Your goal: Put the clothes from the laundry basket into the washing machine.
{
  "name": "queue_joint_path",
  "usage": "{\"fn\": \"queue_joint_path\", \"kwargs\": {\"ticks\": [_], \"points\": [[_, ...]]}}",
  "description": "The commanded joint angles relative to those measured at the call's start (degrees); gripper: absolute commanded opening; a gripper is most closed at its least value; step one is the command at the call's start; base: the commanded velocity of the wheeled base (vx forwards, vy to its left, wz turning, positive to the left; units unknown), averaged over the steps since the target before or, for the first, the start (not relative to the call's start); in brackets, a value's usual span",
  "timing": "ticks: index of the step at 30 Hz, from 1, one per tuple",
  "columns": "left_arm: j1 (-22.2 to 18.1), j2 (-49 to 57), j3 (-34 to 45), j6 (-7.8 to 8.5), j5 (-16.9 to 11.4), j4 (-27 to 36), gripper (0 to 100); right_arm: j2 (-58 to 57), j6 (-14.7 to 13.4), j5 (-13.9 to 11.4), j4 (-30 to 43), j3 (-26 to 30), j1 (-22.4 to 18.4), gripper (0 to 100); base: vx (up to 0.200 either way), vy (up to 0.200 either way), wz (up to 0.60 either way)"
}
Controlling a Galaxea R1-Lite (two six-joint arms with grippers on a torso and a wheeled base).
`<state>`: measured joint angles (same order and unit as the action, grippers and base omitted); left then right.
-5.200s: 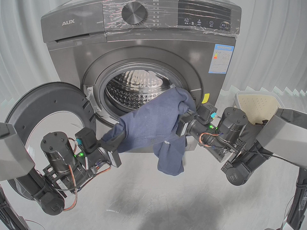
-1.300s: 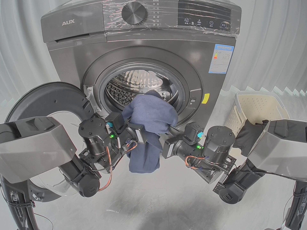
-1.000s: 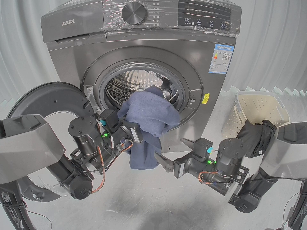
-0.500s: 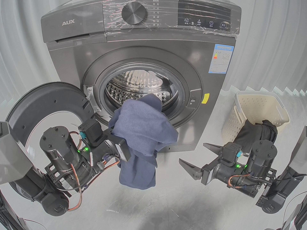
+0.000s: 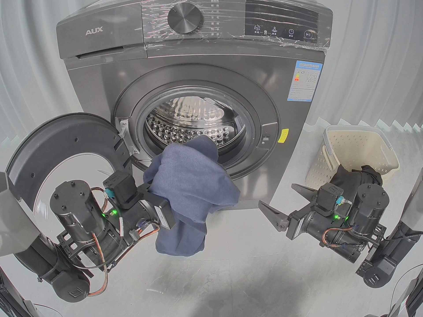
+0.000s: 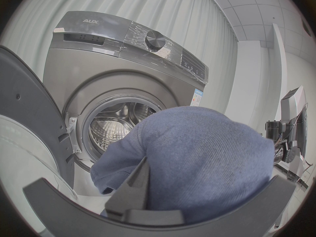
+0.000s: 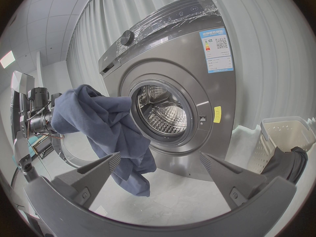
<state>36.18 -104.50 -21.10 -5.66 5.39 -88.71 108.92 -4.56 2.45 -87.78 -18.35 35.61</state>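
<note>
**Blue garment held at the washer's mouth, second garment waiting on the basket**

A pale pleated curtain (image 5: 374,45) runs behind everything, and the floor (image 5: 246,282) is smooth and grey. A grey front-loading washing machine (image 5: 194,62) stands in the middle. Its round door (image 5: 66,150) is swung wide to the robot's left, and the shiny steel drum (image 5: 194,119) is open to view.

The left gripper (image 6: 149,178) is out in front of the opening, low and a little to the left. Its fingers are pressed together on a blue garment (image 5: 194,186). The cloth is bunched over the gripper like a hood, and a long tail hangs down toward the floor. The right wrist view shows it clear of the machine's front, so none of it is inside the drum.

The right gripper (image 5: 277,195) hangs low to the right with its fingers spread wide and nothing between them. Near it is a cream laundry basket (image 5: 379,137) beside the machine. A dark garment (image 5: 352,181) is slumped over the basket's near rim, just behind the gripper's wrist.

Both garments look soft, light and limp. They should fold and trail rather than keep a shape. A pinch on a gathered bunch near the middle would likely hold best, as loose ends may snag on the door seal.
</note>
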Motion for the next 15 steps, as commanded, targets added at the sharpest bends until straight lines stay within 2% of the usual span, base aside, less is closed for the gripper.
{"fn": "queue_joint_path", "kwargs": {"ticks": [1,10,15], "points": [[0.12,-0.09,0.27,-0.06,-0.11,0.03,0,1.03,-0.01,-0.08,-0.11,0.07,0.25,100,0.200,0.000,0.00],[0.29,-0.18,0.10,0.21,-0.03,0.03,0,0.85,-0.01,0.01,-0.11,0.07,0.51,100,0.200,0.000,0.00],[0.38,-1.15,-0.17,1.09,0.06,0.03,0,0.41,0.08,-0.17,-0.11,0.59,1.04,100,0.200,0.000,0.00]]}}
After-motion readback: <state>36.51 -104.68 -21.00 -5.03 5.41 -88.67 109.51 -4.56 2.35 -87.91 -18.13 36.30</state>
